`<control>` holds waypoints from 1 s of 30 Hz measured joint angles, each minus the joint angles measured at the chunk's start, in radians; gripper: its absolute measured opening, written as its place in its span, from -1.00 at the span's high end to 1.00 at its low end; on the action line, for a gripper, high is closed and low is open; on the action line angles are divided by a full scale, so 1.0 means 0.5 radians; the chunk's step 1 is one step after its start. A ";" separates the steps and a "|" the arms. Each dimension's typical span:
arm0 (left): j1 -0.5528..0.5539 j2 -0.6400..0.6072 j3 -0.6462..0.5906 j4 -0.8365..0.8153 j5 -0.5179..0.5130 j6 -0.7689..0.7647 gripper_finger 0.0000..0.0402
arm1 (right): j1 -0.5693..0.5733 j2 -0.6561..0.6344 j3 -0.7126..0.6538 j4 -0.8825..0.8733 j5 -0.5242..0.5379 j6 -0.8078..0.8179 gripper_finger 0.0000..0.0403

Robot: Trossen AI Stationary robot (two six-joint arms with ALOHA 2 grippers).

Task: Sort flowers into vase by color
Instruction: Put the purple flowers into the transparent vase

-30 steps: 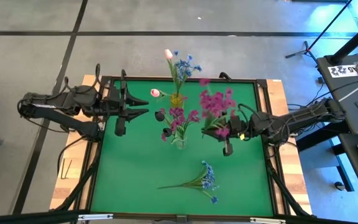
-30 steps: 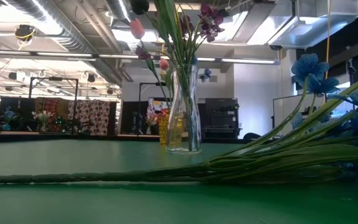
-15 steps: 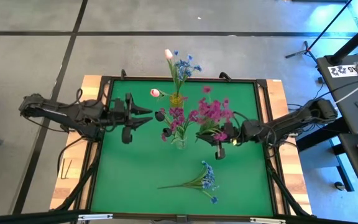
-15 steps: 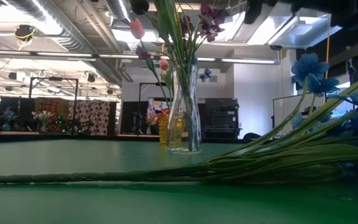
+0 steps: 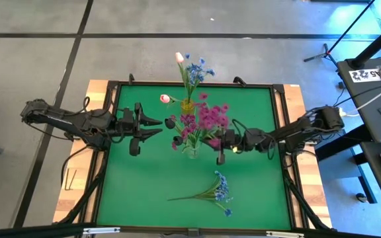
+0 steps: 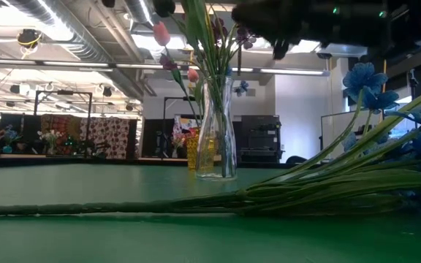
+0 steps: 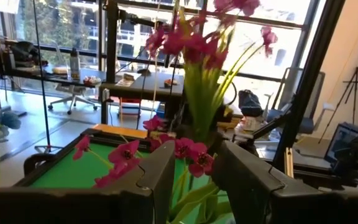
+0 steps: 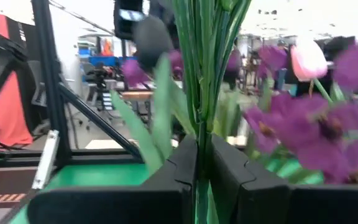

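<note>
My right gripper (image 5: 221, 147) is shut on a magenta flower bunch (image 5: 209, 118) just right of the glass vase (image 5: 191, 151). That vase (image 6: 216, 135) stands mid-table and holds magenta blooms and dark buds by their stems. My left gripper (image 5: 156, 125) hovers open, left of the vase, fingers pointing at it. A blue-blossom spray (image 5: 215, 191) lies flat on the green mat near the near edge. A yellow vase (image 5: 188, 104) behind it holds blue blossoms and a pale pink tulip (image 5: 179, 57). My right gripper pinches the magenta bunch's green stems (image 8: 201, 134) between its two fingers (image 8: 176, 171), below the blooms. The fingers come level from the table's right and lie across the stems. The bunch stands roughly upright, lifted clear of the table; its lower ends are hidden.
The green mat has a dark raised frame (image 5: 280, 86) on a wooden table. Free mat lies left of and in front of the glass vase. The blue spray's long stem (image 6: 108, 210) stretches across the near part. Room furniture shows beyond the table.
My right gripper has moved toward the table's left, carrying the magenta bunch lower and a little closer to the glass vase. My left gripper has shifted a little toward the near edge and the vase, staying open.
</note>
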 joint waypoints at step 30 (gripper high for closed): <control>0.001 0.002 0.000 -0.006 0.000 -0.001 0.37 | -0.046 0.146 0.008 0.181 -0.037 -0.005 0.85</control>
